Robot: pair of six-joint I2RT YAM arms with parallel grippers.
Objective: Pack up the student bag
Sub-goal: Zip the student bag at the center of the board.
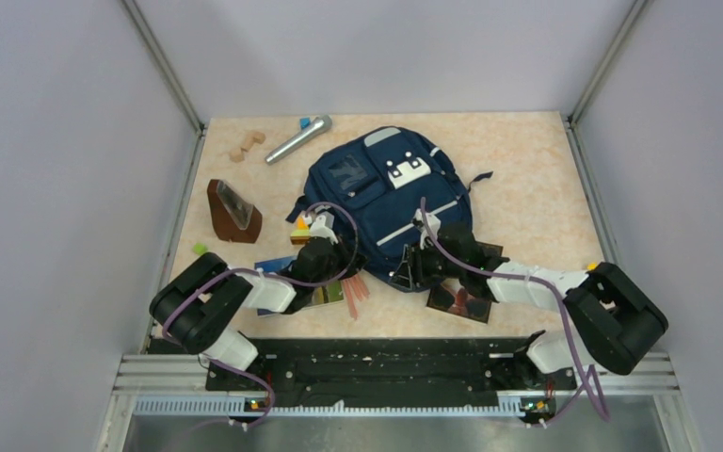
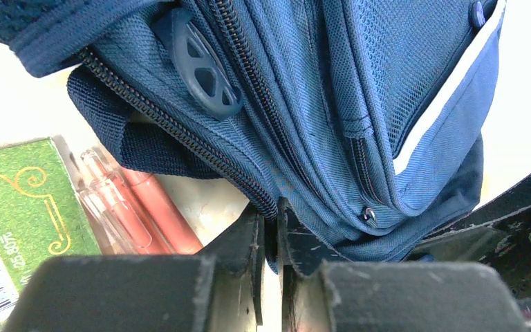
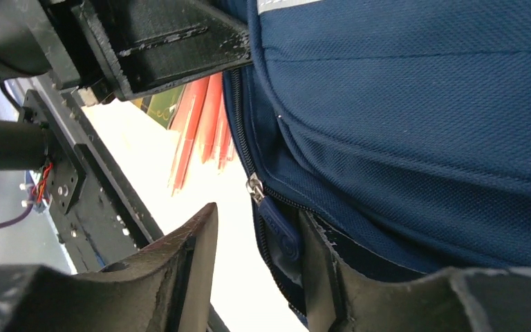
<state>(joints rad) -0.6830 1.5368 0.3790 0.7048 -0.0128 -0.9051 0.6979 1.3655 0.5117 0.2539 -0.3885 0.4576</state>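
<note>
1. Left gripper [image 2: 269,223]: the jaws are almost together and pinch a fold of the student bag [image 1: 386,202] at its near edge, right beside a zipper line. We class this as a clenched grasp on the fabric.

2. Right gripper [image 3: 257,216]: the jaws stand partly apart. The blue zipper pull [image 3: 280,235] hangs between them, close to the finger on the bag side. A clear gap remains to the other finger, so nothing is clamped. That bag-side finger lies against the fabric.

3. Position of the bag: it lies flat at the middle of the table [image 1: 527,188], front face up. Its long axis runs roughly from the near side to the far side. The end with the white patch points away from the arm bases. The zippered end points toward them, and both grippers meet it there.

4. Surroundings:
- Red pens [image 2: 145,207] and a green book [image 2: 21,200] lie just beside the bag's near edge, under the left arm.
- A dark flat item [image 1: 459,301] lies under the right arm.
- A brown wedge [image 1: 233,212] stands left of the bag.
- A silver microphone [image 1: 297,139] and wooden blocks [image 1: 246,146] lie at the far left, well apart from the grippers.
</note>
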